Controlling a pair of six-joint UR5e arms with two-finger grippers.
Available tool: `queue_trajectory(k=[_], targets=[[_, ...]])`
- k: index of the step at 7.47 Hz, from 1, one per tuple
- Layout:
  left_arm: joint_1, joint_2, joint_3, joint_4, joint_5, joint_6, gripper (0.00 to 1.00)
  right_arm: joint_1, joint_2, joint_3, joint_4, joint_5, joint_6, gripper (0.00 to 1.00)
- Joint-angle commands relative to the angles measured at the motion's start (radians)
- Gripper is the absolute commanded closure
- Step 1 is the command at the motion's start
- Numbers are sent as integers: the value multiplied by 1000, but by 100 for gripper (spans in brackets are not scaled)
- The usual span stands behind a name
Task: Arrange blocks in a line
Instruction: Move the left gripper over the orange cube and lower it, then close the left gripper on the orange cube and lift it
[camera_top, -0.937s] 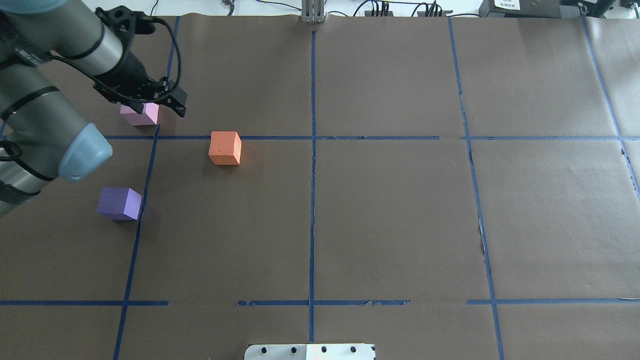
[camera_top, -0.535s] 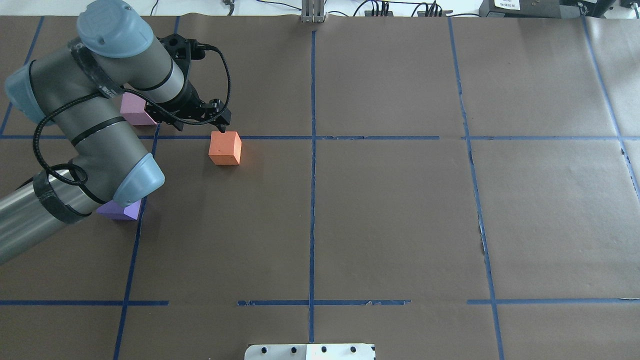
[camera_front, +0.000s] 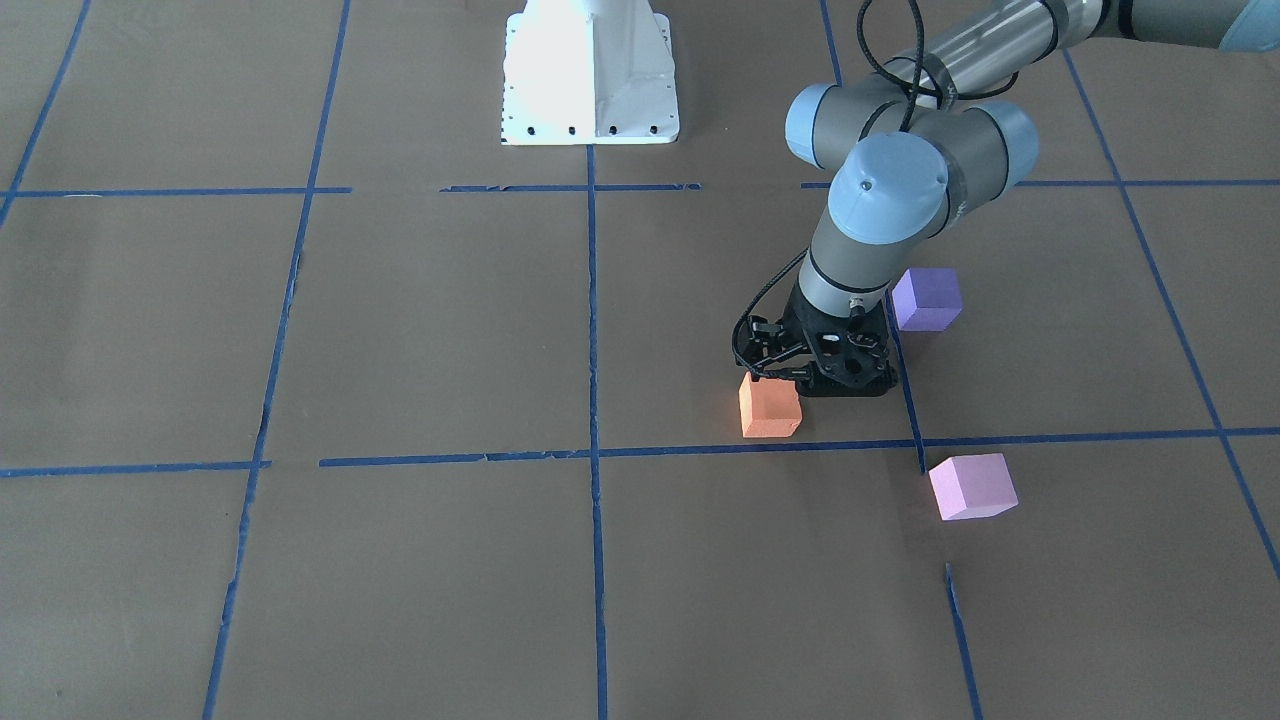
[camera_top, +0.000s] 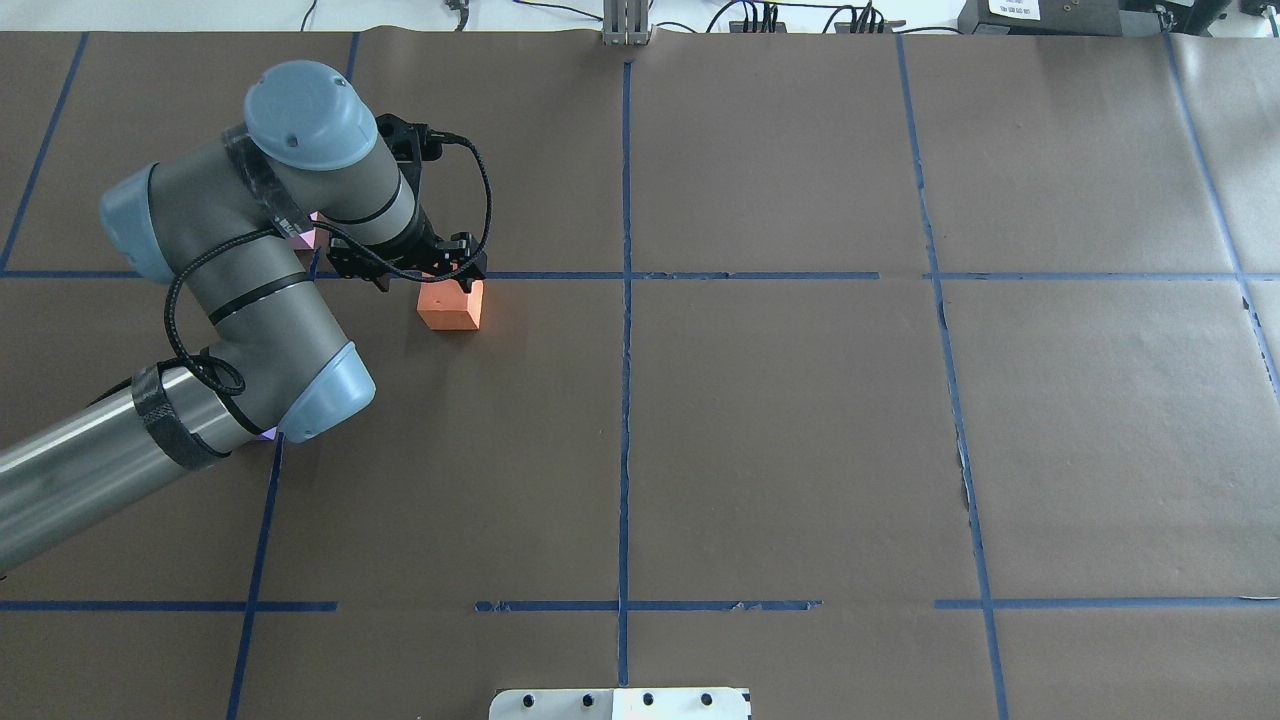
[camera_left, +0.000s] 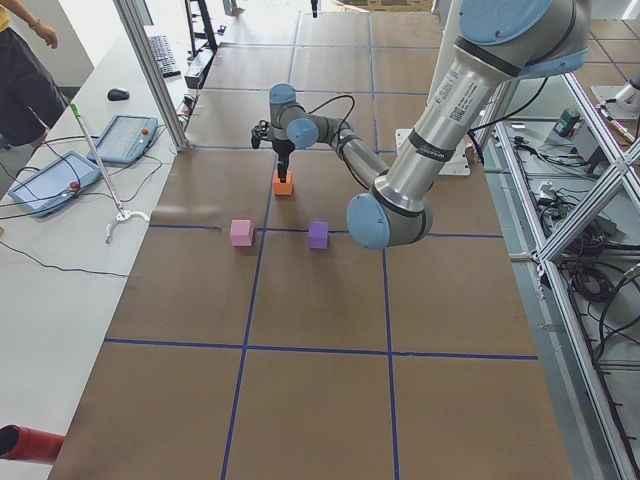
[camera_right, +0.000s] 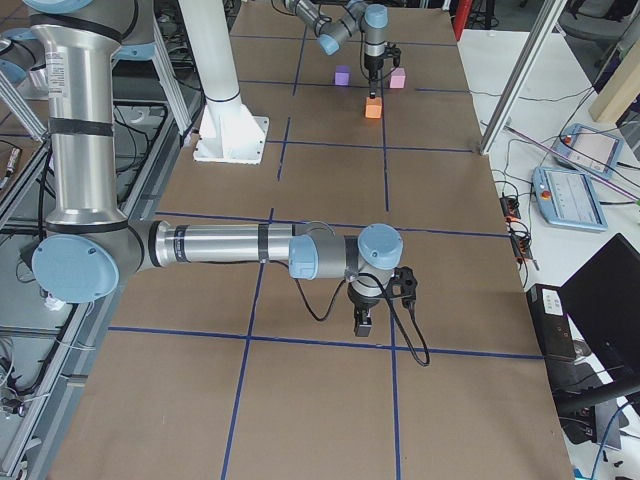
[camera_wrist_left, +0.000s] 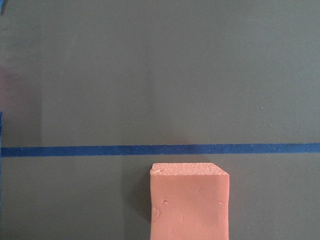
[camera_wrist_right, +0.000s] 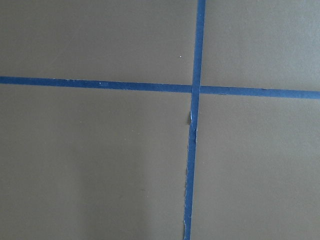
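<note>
The orange block (camera_top: 450, 306) sits just on the near side of a blue tape line; it also shows in the front view (camera_front: 770, 408) and at the bottom of the left wrist view (camera_wrist_left: 190, 202). My left gripper (camera_top: 430, 280) hangs right over it, jaws open a little above its top, apart from it. The pink block (camera_front: 972, 486) and the purple block (camera_front: 925, 298) rest on the table to the left; in the overhead view my arm hides most of both. My right gripper (camera_right: 362, 322) hovers over bare table far away; I cannot tell whether it is open.
Blue tape lines (camera_top: 625, 400) divide the brown paper table into a grid. The white robot base (camera_front: 588, 70) stands at the near middle edge. Teach pendants (camera_left: 45, 180) and an operator (camera_left: 20, 70) are beyond the far edge.
My left arm swung right, from over the pink block to over the orange block. It now covers most of the pink and purple blocks in the overhead view. The blocks have not moved.
</note>
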Motion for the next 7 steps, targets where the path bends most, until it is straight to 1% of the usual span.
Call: queue_trajectory(k=[1, 4, 6, 7], targets=[[9, -12, 38, -28, 7, -2, 0, 0, 0, 0, 1, 0, 0, 0], [11, -40, 120, -77, 5, -2, 1, 0, 0, 0, 1, 0, 0, 0], [11, -39, 134, -88, 7, -2, 1, 0, 0, 0, 0, 0, 0, 0], [15, -43, 166, -124, 7, -5, 2, 0, 0, 0, 1, 0, 0, 0]])
